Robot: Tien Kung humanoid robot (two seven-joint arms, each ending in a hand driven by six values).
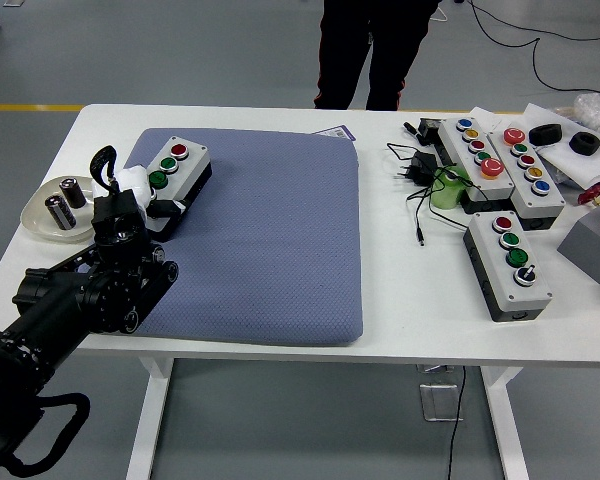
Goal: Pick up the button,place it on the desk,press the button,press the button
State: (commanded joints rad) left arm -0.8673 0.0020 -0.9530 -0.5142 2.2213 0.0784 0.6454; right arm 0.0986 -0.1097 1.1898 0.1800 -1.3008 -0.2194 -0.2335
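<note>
One left hand [130,190] works alone, its pale fingers curled at the near end of the button box [173,168], which already lies just ahead of it on the blue mat [270,240] covering the surface [420,310], so seemingly only the presses remain.
</note>
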